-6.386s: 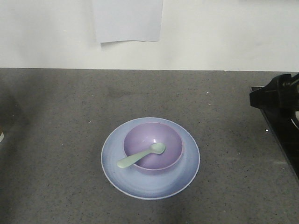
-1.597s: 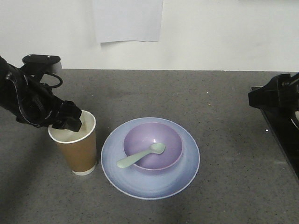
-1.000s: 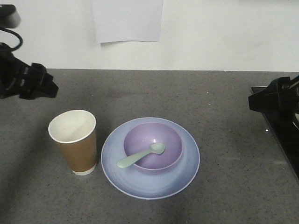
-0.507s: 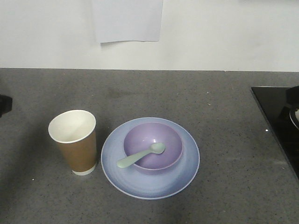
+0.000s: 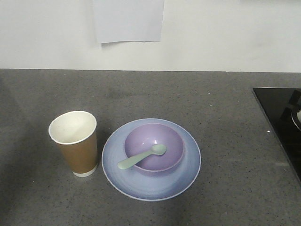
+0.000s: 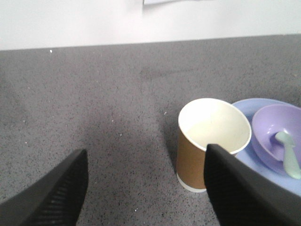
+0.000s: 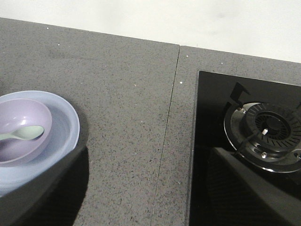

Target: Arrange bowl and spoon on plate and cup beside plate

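The pale blue plate (image 5: 186, 176) lies on the grey counter with the lavender bowl (image 5: 171, 139) on it. The mint-green spoon (image 5: 141, 157) rests in the bowl, handle over the front-left rim. The brown paper cup (image 5: 79, 150) stands upright just left of the plate. Neither arm appears in the front view. My left gripper (image 6: 146, 186) is open and empty, hovering left of the cup (image 6: 195, 155), with plate (image 6: 244, 106), bowl (image 6: 270, 136) and spoon (image 6: 289, 153) at its right. My right gripper (image 7: 148, 188) is open and empty, right of the plate (image 7: 68, 125), bowl (image 7: 21, 117) and spoon (image 7: 23, 133).
A black glass hob (image 5: 282, 113) with a gas burner (image 7: 270, 129) takes the counter's right end. A white wall with a taped sheet of paper (image 5: 128, 20) runs behind the counter. A seam (image 7: 167, 127) crosses the counter between plate and hob.
The left arm set the cup down beside the plate, let go and drew back out of the front view. The right arm has also withdrawn from the right edge.
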### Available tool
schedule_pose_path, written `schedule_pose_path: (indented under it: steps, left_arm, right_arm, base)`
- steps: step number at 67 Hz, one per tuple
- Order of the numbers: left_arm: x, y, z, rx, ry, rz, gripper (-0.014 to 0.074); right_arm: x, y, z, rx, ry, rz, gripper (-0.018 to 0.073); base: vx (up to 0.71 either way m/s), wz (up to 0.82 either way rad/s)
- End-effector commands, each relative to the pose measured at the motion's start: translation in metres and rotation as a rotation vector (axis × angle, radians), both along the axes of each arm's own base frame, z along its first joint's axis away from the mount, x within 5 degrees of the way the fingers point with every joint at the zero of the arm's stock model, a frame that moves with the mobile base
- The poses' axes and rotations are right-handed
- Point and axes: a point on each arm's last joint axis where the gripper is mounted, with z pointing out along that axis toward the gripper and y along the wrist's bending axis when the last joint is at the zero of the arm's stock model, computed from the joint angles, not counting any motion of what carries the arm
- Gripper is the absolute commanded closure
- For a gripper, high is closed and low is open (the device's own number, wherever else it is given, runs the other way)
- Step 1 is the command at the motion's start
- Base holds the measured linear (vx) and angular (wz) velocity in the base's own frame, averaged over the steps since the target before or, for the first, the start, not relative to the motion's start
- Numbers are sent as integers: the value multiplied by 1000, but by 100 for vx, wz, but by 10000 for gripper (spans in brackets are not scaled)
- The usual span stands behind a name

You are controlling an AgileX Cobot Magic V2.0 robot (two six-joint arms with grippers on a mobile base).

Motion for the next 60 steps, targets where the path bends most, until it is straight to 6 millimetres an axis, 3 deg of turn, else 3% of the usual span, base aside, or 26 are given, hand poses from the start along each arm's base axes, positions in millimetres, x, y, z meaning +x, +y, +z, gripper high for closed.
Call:
schedule_pose_path:
  steps: [1, 5, 17, 27, 36, 45, 51, 60]
  left_arm:
    - [-3, 0, 14, -29, -110, -4, 101]
    - [-4, 0, 14, -29, -108, -4, 105]
    - [-5, 1, 14, -28, -105, -3, 148]
    - [-5, 1, 14, -28, -105, -3, 239]
    - [-5, 1, 14, -28, -105, -3, 398]
    - [-5, 1, 14, -27, -102, -3, 601]
    - [-5, 1, 14, -27, -102, -3, 605]
    - [-5, 1, 14, -30, -101, -4, 604]
  right_arm:
    - [-5, -2, 11, 2, -95, -12, 76]
    - [-7, -2, 5, 4, -115, -10, 84]
    - [-3, -1, -38, 30, -56, -23, 104]
    - [-6, -2, -61, 34, -64, -23, 142]
    - [-7, -2, -64, 38, -92, -20, 253]
    - [-7, -2, -64, 39, -96, -20, 447]
    - [-6, -2, -64, 31, -98, -23, 578]
    - [-7, -2, -64, 31, -94, -23, 570]
  base:
    - [0, 0]
    - [0, 0]
    - [0, 0]
    - [0, 0]
    - [0, 0]
    - [0, 0]
    - [0, 0]
    - [0, 0]
